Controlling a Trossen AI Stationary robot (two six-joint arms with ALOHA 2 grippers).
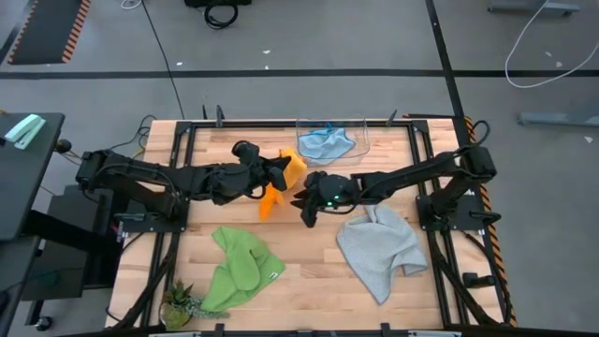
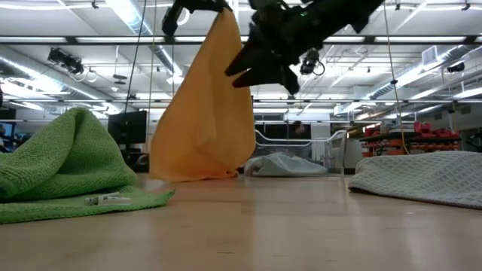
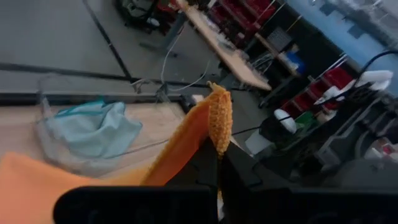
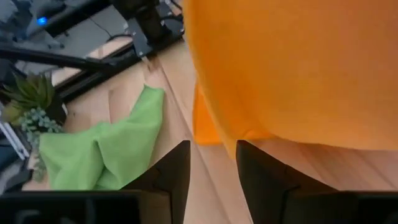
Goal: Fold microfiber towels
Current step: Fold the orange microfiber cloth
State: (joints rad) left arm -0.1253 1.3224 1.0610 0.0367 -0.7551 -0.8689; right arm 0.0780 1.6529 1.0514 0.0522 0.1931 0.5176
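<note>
Orange-yellow microfiber towel (image 1: 279, 183) hangs above the middle of the wooden tabletop (image 1: 309, 257), pinched at an upper corner by the left gripper (image 1: 278, 171), whose fingers are clamped tight on the cloth; in the low view its lower edge drapes down to the wood. Just beside it, the right gripper (image 1: 307, 212) hovers with its fingers (image 4: 171, 171) parted and nothing between them, the orange cloth close in front of them. Bright green towel (image 1: 240, 269) lies crumpled on the near left part of the tabletop, next to a small potted plant (image 1: 179, 302) at the near left corner. Light grey towel (image 1: 379, 246) lies loosely spread on the near right part. Light blue towel (image 1: 327, 142) sits bunched inside a clear plastic bin (image 1: 360, 127) at the far edge, behind the two grippers
</note>
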